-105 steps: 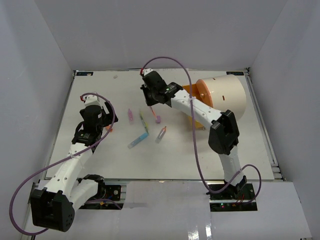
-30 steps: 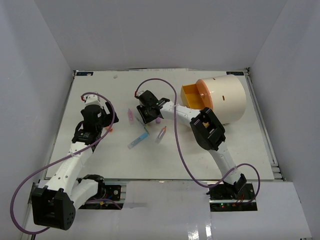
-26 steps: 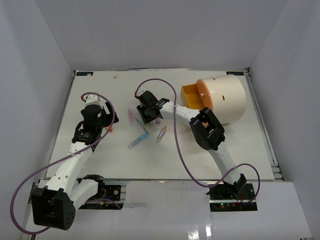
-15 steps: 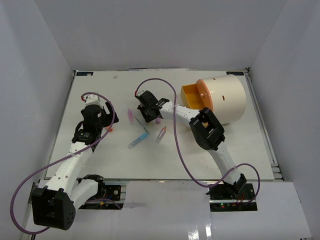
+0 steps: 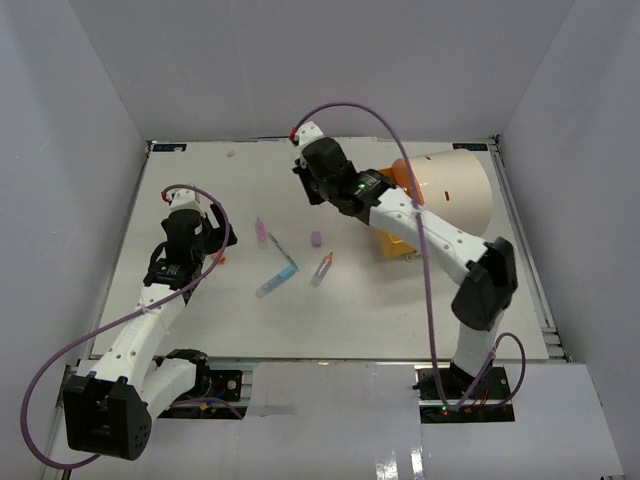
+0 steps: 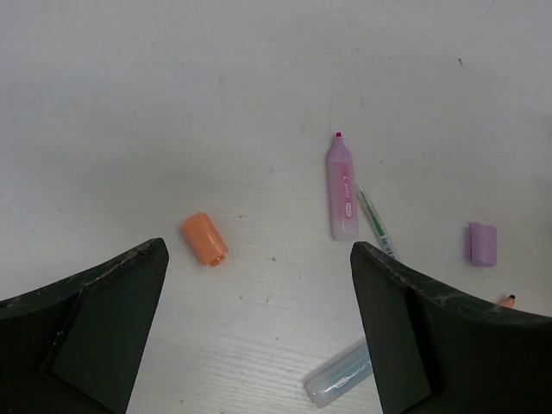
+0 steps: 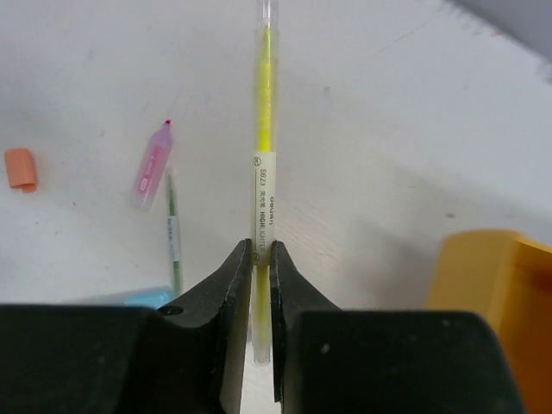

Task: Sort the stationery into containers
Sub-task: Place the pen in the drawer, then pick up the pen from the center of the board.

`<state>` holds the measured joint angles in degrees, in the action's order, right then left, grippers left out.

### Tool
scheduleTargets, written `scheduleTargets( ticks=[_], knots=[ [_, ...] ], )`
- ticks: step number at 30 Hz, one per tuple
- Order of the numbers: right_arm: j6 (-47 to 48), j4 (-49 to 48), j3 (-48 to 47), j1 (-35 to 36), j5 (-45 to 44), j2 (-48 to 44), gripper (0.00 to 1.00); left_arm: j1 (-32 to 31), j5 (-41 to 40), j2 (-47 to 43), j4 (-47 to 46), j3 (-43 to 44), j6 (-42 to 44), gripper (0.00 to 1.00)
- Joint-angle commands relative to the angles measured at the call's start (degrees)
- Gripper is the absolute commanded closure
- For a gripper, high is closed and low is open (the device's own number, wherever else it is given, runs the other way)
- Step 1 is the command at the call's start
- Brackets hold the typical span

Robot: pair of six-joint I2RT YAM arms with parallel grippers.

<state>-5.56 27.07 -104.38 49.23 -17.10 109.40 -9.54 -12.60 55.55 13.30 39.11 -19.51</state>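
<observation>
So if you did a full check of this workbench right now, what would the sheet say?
Surface: white table, no spills seen.
Job's things: yellow pen in the right arm's grip; pink highlighter, green pen, orange cap, purple cap and pale blue marker lie loose; cream drum with its orange compartment at the far right.
Clutter: nothing seen.
Grippers: right fingers shut on the yellow pen; left fingers open and empty, over the orange cap.
Cables: purple cables loop off both arms, none touching the pens.
Surroundings: plain grey walls on three sides.
</observation>
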Motion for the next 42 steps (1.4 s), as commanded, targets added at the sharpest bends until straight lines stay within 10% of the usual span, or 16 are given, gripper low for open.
scheduleTargets(
  ticks=[1,19,24,42],
  knots=[
    [4.24,1.84,5.4,-0.45,-12.92,-10.16,0.88,0.31,0.74,-0.88,-0.47,0.26,0.35,0.02],
    [4.68,3.78,25.54,-10.47,-14.89,-23.8,0.8,0.31,1.35,-0.62,-0.47,0.26,0.26,0.02],
    [4.51,4.66,22.65,-10.47,-11.82,-23.62,0.6,0.31,1.44,-0.62,-0.47,0.26,0.26,0.02],
    [0.91,4.84,0.68,1.65,5.5,-2.9,0.54,0.4,1.53,-0.62,-0.55,0.26,0.17,0.02]
  ],
)
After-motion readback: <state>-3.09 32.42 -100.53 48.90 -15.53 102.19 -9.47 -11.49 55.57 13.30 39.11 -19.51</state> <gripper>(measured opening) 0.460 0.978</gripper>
